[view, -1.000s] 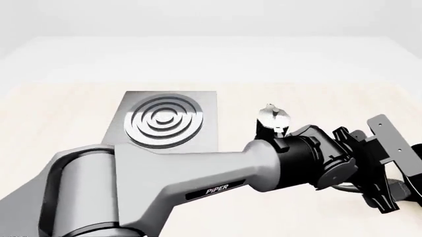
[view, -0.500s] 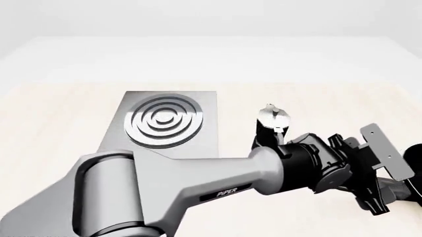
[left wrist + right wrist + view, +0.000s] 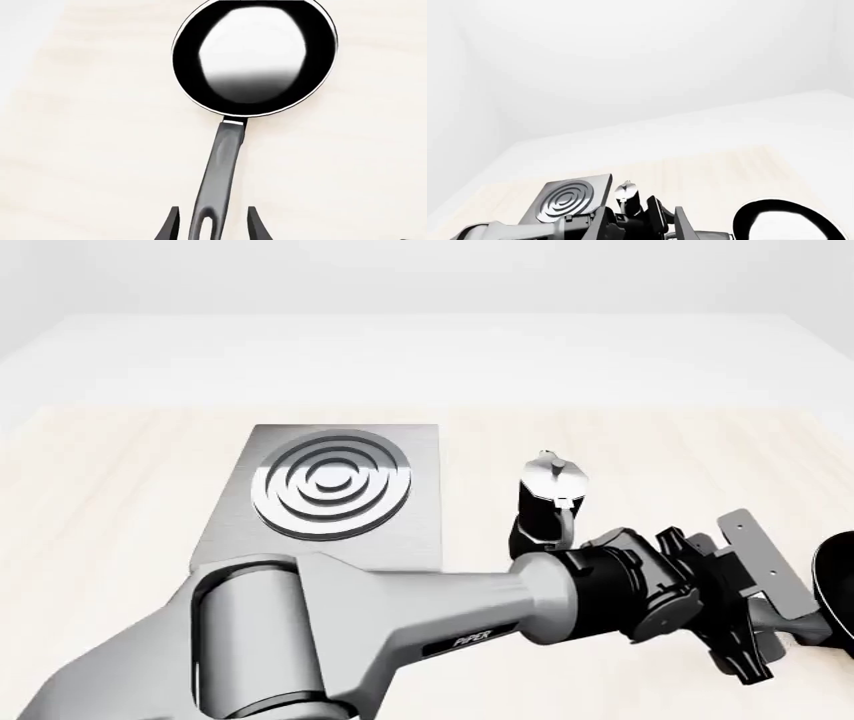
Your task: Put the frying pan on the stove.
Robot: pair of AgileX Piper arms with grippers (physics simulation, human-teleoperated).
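Observation:
The frying pan (image 3: pixel 253 57), black with a glossy pale inside, lies flat on the light wooden table, its long dark grey handle (image 3: pixel 223 165) pointing back at my left gripper (image 3: pixel 213 226). That gripper is open, with one finger on each side of the handle's holed end and gaps between them. In the front view the left arm reaches across to the far right, where its gripper (image 3: pixel 798 625) is mostly hidden by the wrist and the pan (image 3: pixel 842 585) only shows at the picture's edge. The stove (image 3: pixel 327 490), a grey plate with silver rings, lies far to the left. My right gripper is out of view.
A black-and-silver moka pot (image 3: pixel 550 495) stands between the stove and the pan, just behind the left arm's wrist. From the right wrist camera I see the stove (image 3: pixel 567 200), the moka pot (image 3: pixel 625 192) and the pan (image 3: pixel 784 222) at a shallow angle.
The left gripper has drawn back a little to the left and dropped lower, coming down towards the pan's handle. The pan's rim now shows at the front view's right edge.

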